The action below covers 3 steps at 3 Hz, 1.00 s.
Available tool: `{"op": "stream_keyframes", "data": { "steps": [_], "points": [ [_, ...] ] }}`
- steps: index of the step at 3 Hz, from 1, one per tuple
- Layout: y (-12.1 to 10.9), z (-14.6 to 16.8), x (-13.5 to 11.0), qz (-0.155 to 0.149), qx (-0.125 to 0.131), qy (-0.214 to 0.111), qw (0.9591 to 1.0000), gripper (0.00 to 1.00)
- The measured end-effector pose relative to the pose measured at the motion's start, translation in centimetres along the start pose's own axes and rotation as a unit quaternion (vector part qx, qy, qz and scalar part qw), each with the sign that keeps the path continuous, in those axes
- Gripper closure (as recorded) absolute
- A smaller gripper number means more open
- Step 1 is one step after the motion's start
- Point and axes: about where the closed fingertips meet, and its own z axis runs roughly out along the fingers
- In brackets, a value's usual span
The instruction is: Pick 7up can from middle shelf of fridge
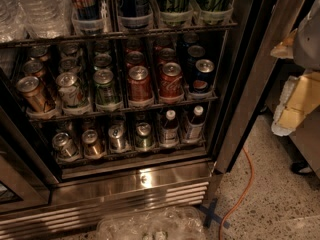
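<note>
The 7up can point(70, 91) stands at the front of the second lane from the left, on the middle shelf point(165, 104) of the fridge point(170, 176). I expect a full, rigid, smooth and possibly damp can, so I would grip it mid-body. The hand point(295, 101) is at the right edge, well apart. It is open and empty.

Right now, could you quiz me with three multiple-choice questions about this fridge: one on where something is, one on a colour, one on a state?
1. On the middle shelf, front row, the 7up can stands: A far left; B second from left; C far right.
2. The floor cable is: A orange; B blue; C white.
3. The gripper is: A holding a can; B touching the shelf; C open and empty.

B, only the gold-brown can stands further left. A, it lies orange on the floor. C, the gripper at the right edge is open and holds nothing.
</note>
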Motion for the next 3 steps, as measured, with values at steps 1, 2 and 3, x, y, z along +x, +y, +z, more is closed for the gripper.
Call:
{"op": "stream_keyframes", "data": {
  "steps": [1,2,3],
  "points": [
    [0.0,0.0,0.0,0.000,0.000,0.000,1.0000,0.00],
    [1.6,1.8,-3.4,0.027,-0.010,-0.051,0.9983,0.00],
    [5.2,5.6,-8.0,0.082,-0.045,-0.134,0.9866,0.00]
  ]
}}
